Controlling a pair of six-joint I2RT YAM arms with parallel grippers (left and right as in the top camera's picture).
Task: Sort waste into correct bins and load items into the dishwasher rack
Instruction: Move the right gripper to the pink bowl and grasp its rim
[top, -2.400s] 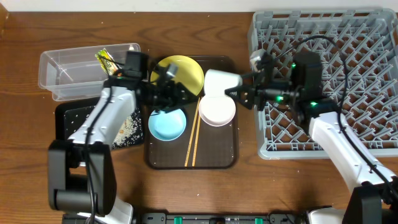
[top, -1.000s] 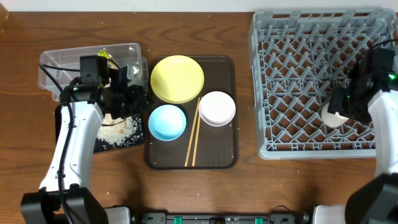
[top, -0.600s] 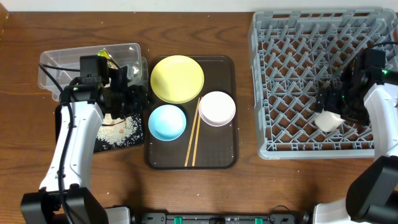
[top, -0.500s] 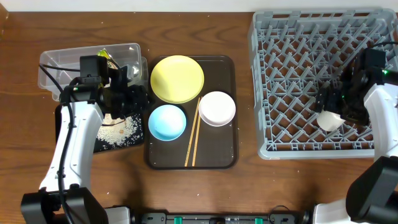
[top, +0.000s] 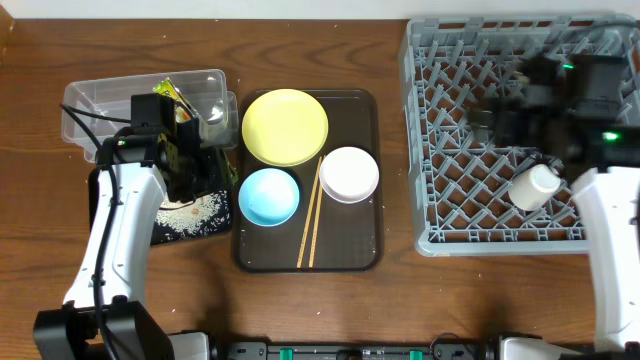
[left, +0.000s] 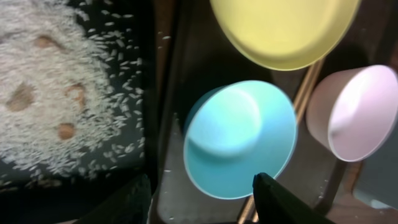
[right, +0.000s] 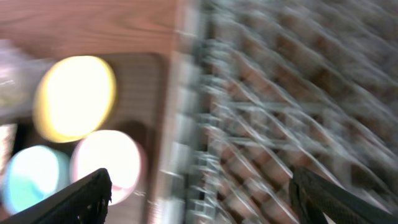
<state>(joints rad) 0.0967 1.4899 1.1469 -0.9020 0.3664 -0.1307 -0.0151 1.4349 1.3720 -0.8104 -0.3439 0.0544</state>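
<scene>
**White-pink bowl next: take it by the rim**

Your left tool (left: 202, 180) is part open and holds nothing. In the left wrist view its two dark fingers frame the light blue round bowl (left: 239, 140). That bowl sits upright on the dark brown serving tray (top: 350, 235), just in front of the pale yellow round plate (top: 285, 127). The pair of wooden chopsticks (top: 309, 220) lies between it and the white-pink bowl (top: 349, 174).

Your right tool (right: 202, 174) is also open and empty. Its view is badly blurred, and it hangs over the large grey lattice dishwasher rack (top: 430, 60). The small white cup (top: 533, 187) already lies on its side in that rack.

Expect the white-pink bowl to be light and stiff, with a smooth, glossy wall that could slide between the pads. Do not squeeze across the full width. Put one finger inside and one outside the rim on the side nearest the right arm, clear of the chopsticks. It looks hard enough to chip if it drops onto the worktop (top: 330, 310).

The loose white rice scraps (left: 56, 93) lie in the shallow black tray (top: 205, 232). The green-and-orange snack wrapper (top: 170, 97) rests in the clear plastic tub (top: 95, 105).
</scene>
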